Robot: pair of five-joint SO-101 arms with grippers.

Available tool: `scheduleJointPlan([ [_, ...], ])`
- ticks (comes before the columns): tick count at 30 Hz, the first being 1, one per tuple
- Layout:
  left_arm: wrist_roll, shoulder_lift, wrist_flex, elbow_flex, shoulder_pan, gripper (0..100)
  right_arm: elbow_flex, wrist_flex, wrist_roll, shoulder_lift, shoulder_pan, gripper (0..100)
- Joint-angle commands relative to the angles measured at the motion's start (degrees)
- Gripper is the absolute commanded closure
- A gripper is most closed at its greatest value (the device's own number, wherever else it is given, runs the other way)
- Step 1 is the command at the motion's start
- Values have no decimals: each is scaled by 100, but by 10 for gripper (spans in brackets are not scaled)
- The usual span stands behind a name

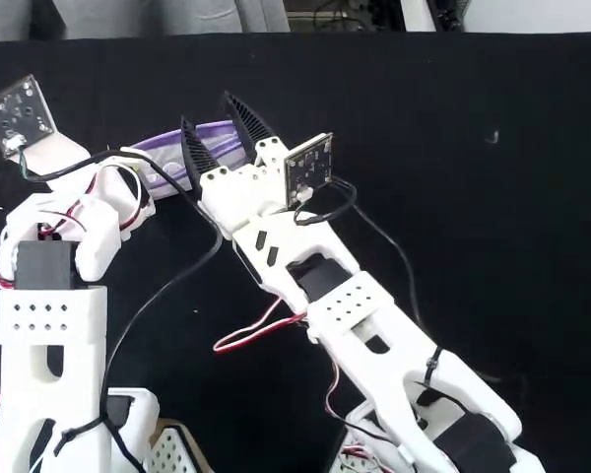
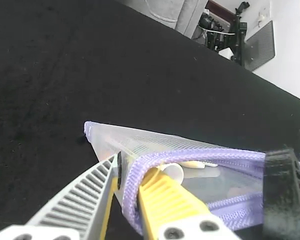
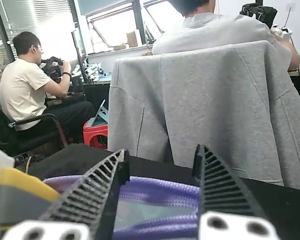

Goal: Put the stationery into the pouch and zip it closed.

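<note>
Pouch, clear w/ purple zip, is held up above black surface. Left jaws: closed on the zip edge at the pouch mouth. White item sits inside pouch, just beside left jaws. Right jaws: spread wide, gripping nothing; pouch is below & between their tips.

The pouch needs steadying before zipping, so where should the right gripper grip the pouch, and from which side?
Probably the purple zip rim, from above, beside where the left gripper pinches it. The rim stands up as a ridge below the right gripper's open fingers, while the pouch's clear wall tapers away above the table.
</note>
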Motion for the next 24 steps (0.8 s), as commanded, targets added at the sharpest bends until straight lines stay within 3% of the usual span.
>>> scheduleJointPlan([
  [1,-35,79,-18,-75,-66,971,-242,-18,35,57,88,786],
  [6,-35,70,-18,-75,-101,971,-462,536,35,-382,316,788],
  [16,-26,62,-114,-66,-400,971,-2035,3235,44,-1402,862,789],
  [24,-26,53,-88,-66,-382,971,-3670,5248,1178,-1437,967,790],
])
